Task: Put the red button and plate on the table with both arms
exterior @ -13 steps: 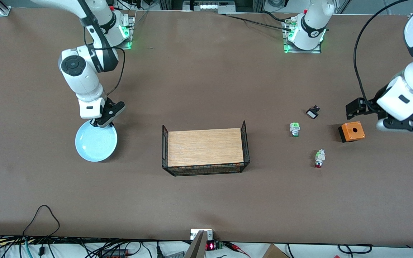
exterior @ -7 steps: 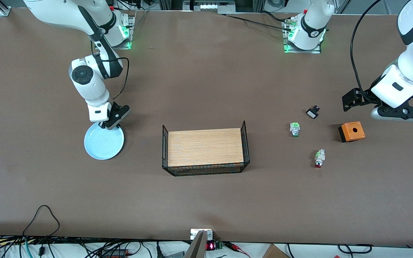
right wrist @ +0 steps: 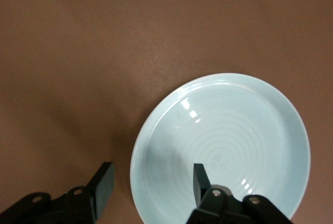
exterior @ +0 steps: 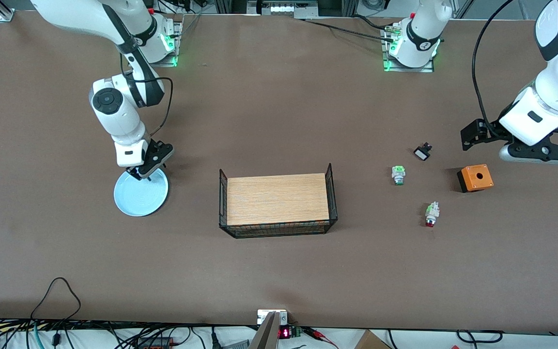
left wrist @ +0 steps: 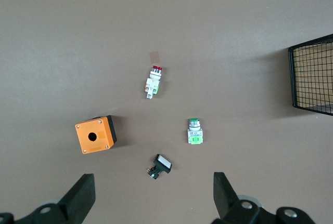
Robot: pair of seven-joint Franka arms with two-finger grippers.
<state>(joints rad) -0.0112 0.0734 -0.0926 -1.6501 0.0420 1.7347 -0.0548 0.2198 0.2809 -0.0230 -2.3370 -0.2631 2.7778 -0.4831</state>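
Note:
The light blue plate (exterior: 141, 195) lies flat on the brown table (exterior: 279, 121), toward the right arm's end. My right gripper (exterior: 142, 173) is open just above the plate's rim. In the right wrist view one finger (right wrist: 200, 178) is over the plate (right wrist: 229, 141) and the other over bare table, so the gripper (right wrist: 151, 185) straddles the rim. The red button (exterior: 430, 214) lies on its side on the table toward the left arm's end, and also shows in the left wrist view (left wrist: 153, 81). My left gripper (exterior: 538, 154) hovers open and empty above the table beside the orange box (exterior: 475, 177), as the left wrist view (left wrist: 152, 203) shows.
A wooden tray with black wire sides (exterior: 277, 199) stands mid-table. A green-capped button (exterior: 398, 174) and a black-and-white switch (exterior: 422, 152) lie between the tray and the orange box. Cables run along the table edge nearest the front camera.
My right arm carried the plate a little toward the tray; it now lies still and the gripper has shifted slightly at its rim. My left arm shifted only slightly beside the orange box.

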